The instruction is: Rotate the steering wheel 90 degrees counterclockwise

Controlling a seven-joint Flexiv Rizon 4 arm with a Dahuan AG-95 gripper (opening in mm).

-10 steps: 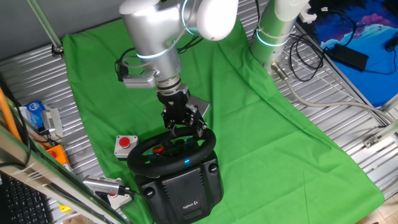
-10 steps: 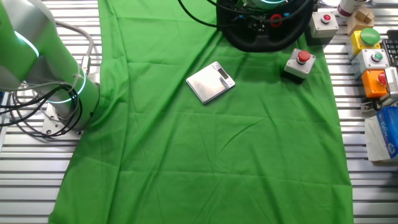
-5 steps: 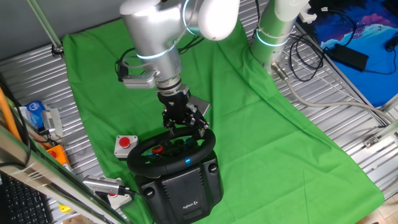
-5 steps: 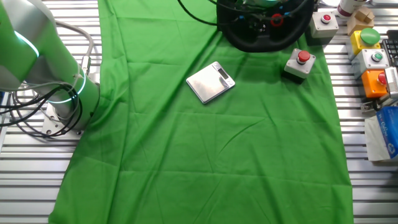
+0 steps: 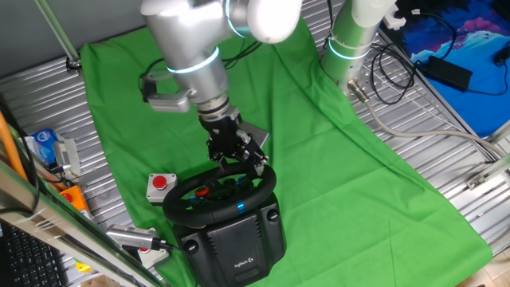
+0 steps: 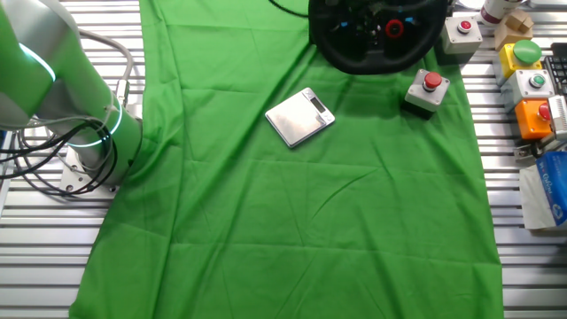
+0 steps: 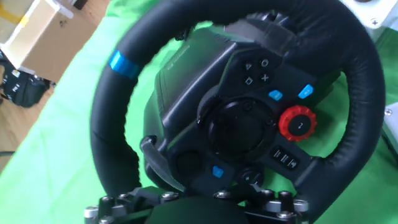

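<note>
The black steering wheel stands on its bulky black base at the near edge of the green cloth. My gripper is shut on the far part of the rim. In the hand view the wheel fills the frame, with a blue rim mark at upper left and a red dial right of the hub. My gripper sits at the bottom edge, over the rim; its fingertips are hidden. The other fixed view shows the wheel at the top edge.
A small grey box with a red button sits left of the wheel, but below and right of it in the other fixed view. A silver scale lies on the cloth. Several button boxes line the right side. A second arm base stands behind.
My arm's upper part has swung to the left while the gripper stays on the rim. In the other fixed view the arm has left the frame and more of the wheel hub shows.
</note>
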